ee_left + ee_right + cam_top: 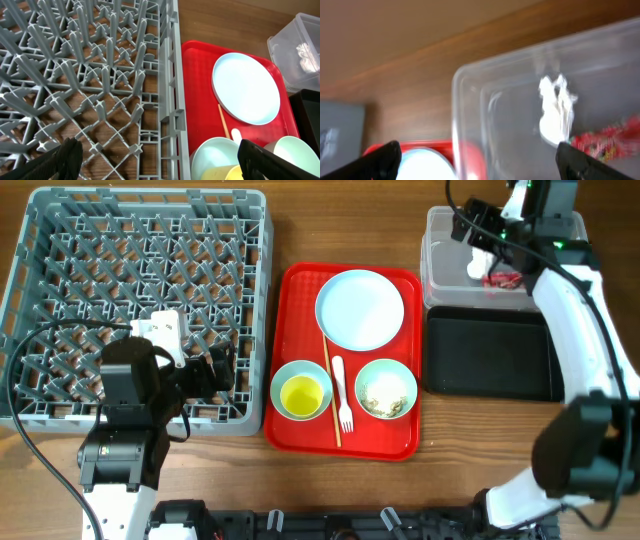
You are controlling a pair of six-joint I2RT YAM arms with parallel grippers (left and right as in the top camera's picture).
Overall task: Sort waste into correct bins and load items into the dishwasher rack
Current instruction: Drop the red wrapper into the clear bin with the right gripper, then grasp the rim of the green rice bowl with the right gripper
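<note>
Right gripper hung over the clear tub at the far right of the tabletop, jaws spread wide with nothing between them. White scrap and red wrapper lay side by side in the tub beneath it.

Remaining waste, by my reading: the food scraps in the right-hand bowl, on the red serving tray. From the right gripper that bowl lay nearer the robot and to the left, past the black tray. The right arm was closer to it.

Left gripper was likewise wide open and empty, over the near right corner of the dishwasher rack. The other bowl, holding the yellow cup, sat just across the rack wall from it.

Chopstick and fork lay between the bowls, long axes running far to near. Plate sat beyond them. Likely crowding for any grasp on either bowl.
</note>
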